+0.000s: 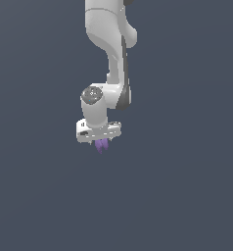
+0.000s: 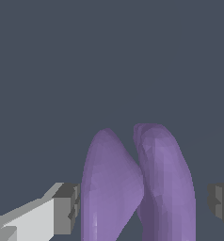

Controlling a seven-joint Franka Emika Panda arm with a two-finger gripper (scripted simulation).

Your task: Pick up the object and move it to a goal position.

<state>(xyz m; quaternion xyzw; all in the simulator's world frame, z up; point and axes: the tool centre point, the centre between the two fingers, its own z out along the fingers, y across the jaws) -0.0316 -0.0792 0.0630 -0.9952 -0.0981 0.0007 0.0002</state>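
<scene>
One white arm (image 1: 110,59) hangs down from the top of the exterior view, its wrist bent so that the pincer (image 1: 102,142) points downward over a plain dark grey-blue ground. Just under the broad white hand a small light-purple object (image 1: 101,146) pokes out, far narrower than the hand above it, its tip aimed downward. In the wrist view the same object (image 2: 137,188) fills the lower middle of the picture: two rounded, faceted lobes side by side, meeting along a crease, their tops tapering upward in that picture. One grey finger pad on a white finger (image 2: 66,208) stands beside one lobe, very near its flank, and the other grey pad (image 2: 220,202) sits at the far edge of the picture, with a strip of dark ground showing between it and the other lobe. The pincer is thus set around the object with its fingers partly apart; whether either pad actually presses on the purple surface I cannot tell. Neither view shows any desk edge.
</scene>
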